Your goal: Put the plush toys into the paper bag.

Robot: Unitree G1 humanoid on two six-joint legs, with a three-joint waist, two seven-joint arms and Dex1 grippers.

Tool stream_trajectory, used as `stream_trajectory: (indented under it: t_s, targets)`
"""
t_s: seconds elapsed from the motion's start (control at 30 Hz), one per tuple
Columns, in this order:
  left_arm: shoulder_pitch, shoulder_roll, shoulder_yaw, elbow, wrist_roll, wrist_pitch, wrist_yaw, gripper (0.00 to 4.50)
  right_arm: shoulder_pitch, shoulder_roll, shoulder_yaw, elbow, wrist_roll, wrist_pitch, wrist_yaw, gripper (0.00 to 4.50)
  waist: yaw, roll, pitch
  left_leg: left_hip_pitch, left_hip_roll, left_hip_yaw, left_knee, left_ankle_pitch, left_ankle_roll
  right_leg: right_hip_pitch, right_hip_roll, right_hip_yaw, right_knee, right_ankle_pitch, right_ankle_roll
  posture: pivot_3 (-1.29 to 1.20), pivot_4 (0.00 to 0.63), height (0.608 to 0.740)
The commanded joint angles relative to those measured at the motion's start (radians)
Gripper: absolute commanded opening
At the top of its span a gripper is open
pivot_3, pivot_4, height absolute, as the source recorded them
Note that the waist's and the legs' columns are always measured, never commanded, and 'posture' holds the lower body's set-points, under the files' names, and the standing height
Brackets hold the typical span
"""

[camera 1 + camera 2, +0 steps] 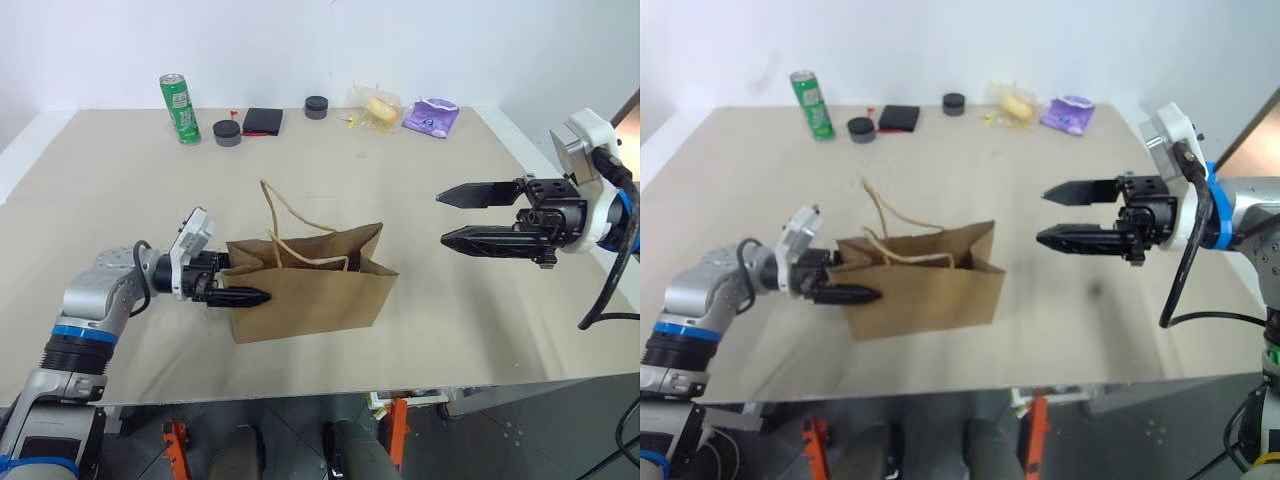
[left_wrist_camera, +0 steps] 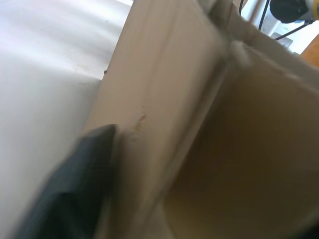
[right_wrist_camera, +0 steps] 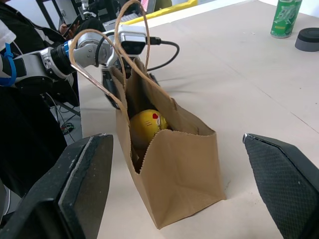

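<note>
Near the centre of the left eye frame, slightly left and low, the bag (image 1: 310, 285) stands upright on the table (image 1: 120, 180), mouth open, its two handles (image 1: 285, 215) looping up. From the lower left the left arm reaches in level; the left gripper (image 1: 240, 283) is at the bag's left end, one finger (image 1: 243, 297) against the outer wall. Whether it pinches the paper I cannot tell. At the right edge, mid-height, the right arm is raised and points left, well apart from the bag; the right gripper (image 1: 475, 215) is spread wide and empty.

The right wrist view looks into the bag's mouth and shows a yellow toy (image 3: 144, 124) inside. The left wrist view shows the bag's wall and brown interior.

Along the upper part of the frame sit a green can (image 1: 179, 108), two dark discs (image 1: 227, 132), a black box (image 1: 262, 121), a clear packet (image 1: 378, 108) and a purple packet (image 1: 432, 117).
</note>
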Motion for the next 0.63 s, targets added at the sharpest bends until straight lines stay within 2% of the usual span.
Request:
stream_trajectory:
  t_s: [0.03,0.17,0.27,0.4,0.63]
  targets:
    - [0.001,0.075,0.117,-0.151,-0.114,0.115,0.041,4.47,0.029,0.0,-0.068,-0.039,0.039,0.022,-0.041,4.5,-0.001,0.0,0.0,0.0,0.0,0.0,0.0,0.0,0.0,0.0,0.0,0.0,0.0,0.0,0.001,0.0,0.15,0.74]
    - [0.012,0.146,0.256,-0.194,-0.207,0.237,0.142,4.47,0.096,-0.012,-0.122,-0.02,0.037,0.039,-0.091,4.5,-0.001,0.0,0.0,0.0,0.0,0.0,-0.001,0.0,0.0,0.0,0.0,0.0,0.0,0.002,0.004,0.0,0.15,0.74]
    - [-0.005,0.205,0.338,-0.094,-0.157,0.221,0.243,4.47,0.133,-0.024,-0.147,0.024,-0.005,0.02,-0.13,4.5,-0.001,0.0,0.0,0.001,0.0,0.0,0.0,0.0,0.0,0.0,0.0,-0.001,0.0,0.002,0.004,0.0,0.15,0.74]
    - [0.031,0.289,0.317,0.095,0.046,-0.001,0.312,4.47,0.121,-0.027,-0.117,0.138,-0.114,-0.054,-0.183,4.5,-0.002,0.0,0.0,0.004,0.0,0.002,0.0,0.0,0.0,0.002,0.0,0.001,0.001,0.001,-0.001,0.0,0.15,0.74]
    - [0.075,0.299,0.314,0.145,0.083,-0.061,0.282,4.47,0.087,-0.005,-0.071,0.194,-0.164,-0.093,-0.175,4.5,-0.001,0.0,0.0,0.001,0.0,0.003,0.0,0.0,0.0,0.0,-0.002,0.001,0.0,0.0,-0.001,0.0,0.15,0.74]
